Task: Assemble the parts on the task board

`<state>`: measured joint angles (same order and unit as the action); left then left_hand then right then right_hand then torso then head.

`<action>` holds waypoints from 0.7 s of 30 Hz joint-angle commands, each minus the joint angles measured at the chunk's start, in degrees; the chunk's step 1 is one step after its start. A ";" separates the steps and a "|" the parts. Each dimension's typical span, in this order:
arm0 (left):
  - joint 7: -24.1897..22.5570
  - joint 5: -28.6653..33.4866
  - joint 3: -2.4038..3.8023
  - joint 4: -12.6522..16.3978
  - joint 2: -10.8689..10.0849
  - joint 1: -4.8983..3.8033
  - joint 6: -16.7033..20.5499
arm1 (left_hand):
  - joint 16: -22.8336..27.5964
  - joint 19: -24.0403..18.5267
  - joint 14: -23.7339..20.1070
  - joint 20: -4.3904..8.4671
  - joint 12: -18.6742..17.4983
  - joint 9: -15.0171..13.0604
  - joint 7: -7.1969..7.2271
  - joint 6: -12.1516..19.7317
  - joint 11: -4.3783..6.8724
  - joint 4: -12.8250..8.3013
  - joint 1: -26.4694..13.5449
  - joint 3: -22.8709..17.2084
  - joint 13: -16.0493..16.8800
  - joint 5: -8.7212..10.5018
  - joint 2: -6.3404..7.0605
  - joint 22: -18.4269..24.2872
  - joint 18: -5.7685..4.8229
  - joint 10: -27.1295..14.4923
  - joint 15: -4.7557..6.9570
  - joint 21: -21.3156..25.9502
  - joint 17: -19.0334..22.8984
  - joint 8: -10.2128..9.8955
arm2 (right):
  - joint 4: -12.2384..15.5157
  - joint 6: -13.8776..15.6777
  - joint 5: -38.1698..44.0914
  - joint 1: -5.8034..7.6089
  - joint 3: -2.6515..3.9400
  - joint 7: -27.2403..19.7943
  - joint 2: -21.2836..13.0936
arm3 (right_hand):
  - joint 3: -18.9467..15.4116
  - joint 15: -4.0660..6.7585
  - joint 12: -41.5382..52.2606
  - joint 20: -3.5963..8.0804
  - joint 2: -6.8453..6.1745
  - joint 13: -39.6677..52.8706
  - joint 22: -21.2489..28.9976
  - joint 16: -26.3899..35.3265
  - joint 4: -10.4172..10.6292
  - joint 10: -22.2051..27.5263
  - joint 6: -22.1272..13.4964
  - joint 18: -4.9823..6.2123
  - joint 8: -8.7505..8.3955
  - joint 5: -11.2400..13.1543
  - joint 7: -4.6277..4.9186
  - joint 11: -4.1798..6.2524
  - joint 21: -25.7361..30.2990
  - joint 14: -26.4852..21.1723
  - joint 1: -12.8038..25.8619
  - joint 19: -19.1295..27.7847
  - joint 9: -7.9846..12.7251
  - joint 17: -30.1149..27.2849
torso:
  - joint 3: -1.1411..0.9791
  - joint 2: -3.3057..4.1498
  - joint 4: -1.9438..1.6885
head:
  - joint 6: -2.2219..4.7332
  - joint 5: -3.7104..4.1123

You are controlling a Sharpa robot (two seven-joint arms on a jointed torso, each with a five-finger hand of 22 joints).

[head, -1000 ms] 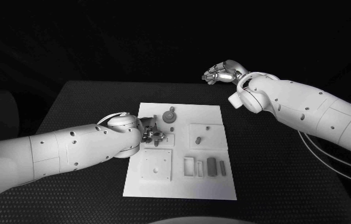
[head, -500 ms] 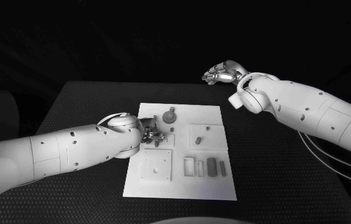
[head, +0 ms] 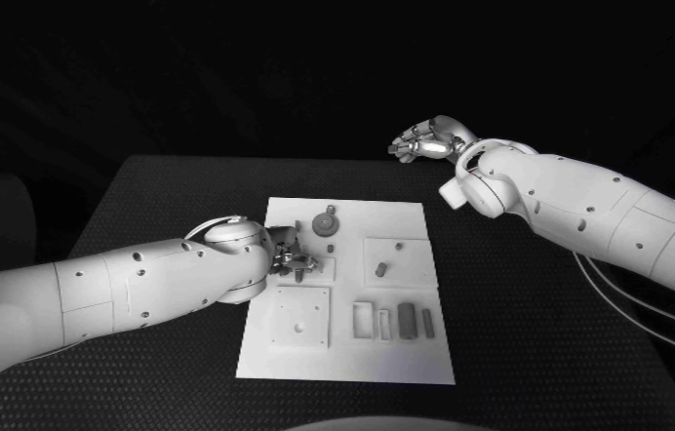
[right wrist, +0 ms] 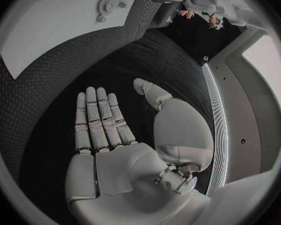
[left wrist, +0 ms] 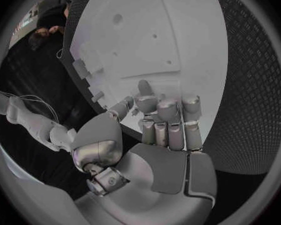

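hovering left hand (head: 293,258) curled over task board (head: 401,353); right hand (head: 422,140) raised, empty.

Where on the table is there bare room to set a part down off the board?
Bare black table lies right of the white task board, below the right arm. The board's left side is crowded: the left hand works among small grey parts. The right hand hangs beyond the far edge.
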<state>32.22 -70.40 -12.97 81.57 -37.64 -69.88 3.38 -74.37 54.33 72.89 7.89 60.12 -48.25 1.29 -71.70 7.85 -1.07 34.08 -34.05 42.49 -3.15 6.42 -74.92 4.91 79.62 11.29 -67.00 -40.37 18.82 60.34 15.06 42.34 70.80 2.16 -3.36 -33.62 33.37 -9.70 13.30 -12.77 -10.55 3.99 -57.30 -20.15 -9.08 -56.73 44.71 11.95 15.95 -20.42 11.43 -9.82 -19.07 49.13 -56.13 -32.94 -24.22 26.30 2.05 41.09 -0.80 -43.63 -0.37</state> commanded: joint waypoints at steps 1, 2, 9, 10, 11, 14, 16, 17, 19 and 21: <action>0.44 0.21 -0.02 -0.05 -0.13 0.04 -0.46 | -0.35 -0.32 0.01 7.67 0.29 -0.11 0.09 0.48 -0.14 0.38 -0.02 0.06 -0.01 0.37 0.58 -0.53 0.92 0.08 0.54 0.10 0.04 0.10 | 0.08 -0.66 0.10 -0.06 0.03 -0.28 -0.05 | -0.23 -0.17 -0.39 0.08 0.15 -0.09 -0.08 0.25 -0.05 -0.32 -0.55 -0.67 0.25 -0.29 1.08 -0.16 0.25 -0.15 0.03 0.37 0.05 -0.10 | 0.02 0.02 0.04 | -0.03 0.01; 0.42 0.21 0.00 -0.05 -0.17 0.04 -0.30 | -0.36 -0.31 0.01 7.68 0.30 -0.12 0.09 0.49 -0.14 0.43 -0.01 0.04 -0.01 0.37 0.67 -0.52 0.94 0.09 0.56 0.10 0.04 0.10 | 0.08 -0.66 0.10 -0.07 0.03 -0.28 -0.06 | -0.24 -0.17 -0.40 0.08 0.14 -0.09 -0.08 0.25 -0.05 -0.32 -0.56 -0.68 0.25 -0.29 1.09 -0.16 0.25 -0.15 0.04 0.37 0.06 -0.10 | 0.02 0.03 0.03 | -0.05 0.02; 0.24 0.52 0.21 -0.02 -0.32 0.02 0.90 | -0.66 -0.96 -0.40 7.66 0.49 -0.47 0.06 1.07 -0.16 0.76 -3.25 5.30 0.19 0.34 1.72 -0.51 1.20 -0.22 0.86 0.28 -0.03 0.07 | 0.08 -0.49 0.11 -0.12 0.03 -0.24 -0.03 | -0.25 -0.18 -0.43 0.08 0.14 -0.10 -0.10 0.27 -0.04 -0.31 -0.58 -0.68 0.24 -0.29 1.09 -0.17 0.27 -0.17 0.04 0.39 0.07 -0.11 | 0.06 -0.03 -0.06 | -0.02 0.06; 0.21 0.83 0.34 -0.02 -0.31 0.02 0.96 | -0.67 -1.12 -0.50 7.68 0.50 -0.49 0.06 1.22 -0.16 1.07 -4.20 6.27 0.22 0.33 2.24 -0.48 1.29 -0.28 0.92 0.38 -0.03 0.00 | 0.08 -0.45 0.12 -0.12 0.03 -0.25 0.02 | -0.25 -0.20 -0.45 0.08 0.12 -0.10 -0.11 0.29 -0.05 -0.31 -0.60 -0.69 0.23 -0.30 1.10 -0.17 0.30 -0.21 0.03 0.42 0.08 -0.12 | 0.04 -0.02 -0.02 | 0.01 0.03; 0.20 1.07 0.57 -0.07 -0.25 0.02 0.98 | -0.69 -1.20 -0.54 7.71 0.51 -0.50 0.08 1.30 -0.15 1.18 -4.57 6.70 0.24 0.33 2.51 -0.47 1.36 -0.30 0.97 0.43 -0.04 -0.03 | 0.08 -0.46 0.12 -0.13 0.03 -0.25 0.05 | -0.25 -0.22 -0.47 0.07 0.11 -0.10 -0.12 0.32 -0.06 -0.31 -0.61 -0.70 0.23 -0.30 1.11 -0.17 0.33 -0.25 0.02 0.45 0.09 -0.13 | 0.04 -0.02 -0.01 | 0.02 0.03; 0.12 1.53 1.11 0.03 -0.26 0.02 1.23 | -0.77 -1.38 -0.64 7.84 0.54 -0.55 0.12 1.47 -0.10 1.42 -5.02 7.48 0.29 0.32 2.92 -0.46 1.64 -0.37 1.15 0.54 -0.06 -0.10 | 0.07 -0.50 0.12 -0.17 0.03 -0.24 0.11 | -0.26 -0.26 -0.53 0.06 0.07 -0.10 -0.14 0.40 -0.07 -0.28 -0.68 -0.73 0.20 -0.31 1.13 -0.19 0.41 -0.36 0.00 0.56 0.13 -0.16 | 0.05 -0.02 0.02 | 0.13 0.06; 0.09 2.12 1.56 0.04 -0.31 0.02 1.24 | -0.78 -1.41 -0.67 7.87 0.55 -0.55 0.12 1.56 -0.09 1.49 -5.07 7.64 0.31 0.32 3.03 -0.45 1.72 -0.38 1.21 0.56 -0.07 -0.14 | 0.01 -0.47 0.12 -0.17 0.03 -0.25 0.09 | -0.27 -0.27 -0.55 0.06 0.07 -0.11 -0.15 0.41 -0.07 -0.27 -0.70 -0.73 0.20 -0.31 1.14 -0.19 0.43 -0.38 0.00 0.58 0.14 -0.17 | 0.05 -0.03 -0.02 | 0.18 0.06; 0.04 2.69 1.96 0.07 -0.36 0.02 1.17 | -0.79 -1.42 -0.69 7.89 0.56 -0.55 0.11 1.62 -0.10 1.50 -5.04 7.68 0.32 0.32 3.04 -0.45 1.76 -0.38 1.24 0.56 -0.07 -0.17 | -0.03 -0.47 0.12 -0.18 0.03 -0.25 0.08 | -0.27 -0.28 -0.57 0.05 0.07 -0.11 -0.16 0.42 -0.07 -0.27 -0.71 -0.74 0.19 -0.31 1.14 -0.20 0.44 -0.39 0.00 0.59 0.15 -0.17 | 0.05 -0.04 -0.05 | 0.23 0.05; -0.02 4.61 2.70 0.20 -0.53 -0.05 0.99 | -0.80 -1.44 -0.74 7.92 0.57 -0.53 0.07 1.84 -0.14 1.40 -4.74 7.77 0.34 0.32 2.97 -0.46 1.87 -0.40 1.35 0.55 -0.06 -0.28 | -0.08 -0.46 0.12 -0.18 0.03 -0.25 0.01 | -0.27 -0.28 -0.58 0.05 0.07 -0.11 -0.16 0.43 -0.06 -0.26 -0.72 -0.74 0.19 -0.31 1.15 -0.20 0.45 -0.40 0.01 0.60 0.16 -0.17 | 0.03 -0.05 -0.06 | 0.25 0.02; -0.26 7.29 3.11 0.35 -0.76 -0.61 1.03 | -0.82 -1.45 -0.82 7.92 0.58 -0.49 -0.04 2.19 -0.23 1.12 -4.21 7.91 0.36 0.32 2.69 -0.48 1.96 -0.41 1.46 0.51 -0.06 -0.48 | -0.20 -0.46 0.12 -0.19 0.03 -0.25 -0.01 | -0.27 -0.29 -0.59 0.05 0.07 -0.11 -0.17 0.44 -0.06 -0.26 -0.73 -0.75 0.18 -0.31 1.15 -0.20 0.46 -0.41 0.01 0.62 0.16 -0.18 | -0.01 -0.07 -0.08 | 0.48 0.01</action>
<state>32.38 -67.77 -9.98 81.71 -38.33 -70.18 4.00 -74.81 53.11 72.04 7.46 60.41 -48.73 1.29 -69.82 7.75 0.13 29.60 -26.26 42.79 -3.15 9.26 -74.91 5.80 79.52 12.32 -66.72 -40.38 18.57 60.21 15.07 42.34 70.64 2.16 -3.34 -33.62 33.37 -9.87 13.07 -12.56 -10.55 3.94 -57.41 -19.92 -9.08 -56.73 44.35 11.94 15.95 -20.42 11.38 -9.82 -18.84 48.96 -56.13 -32.73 -24.15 26.19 2.09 41.04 -0.82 -43.36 -0.32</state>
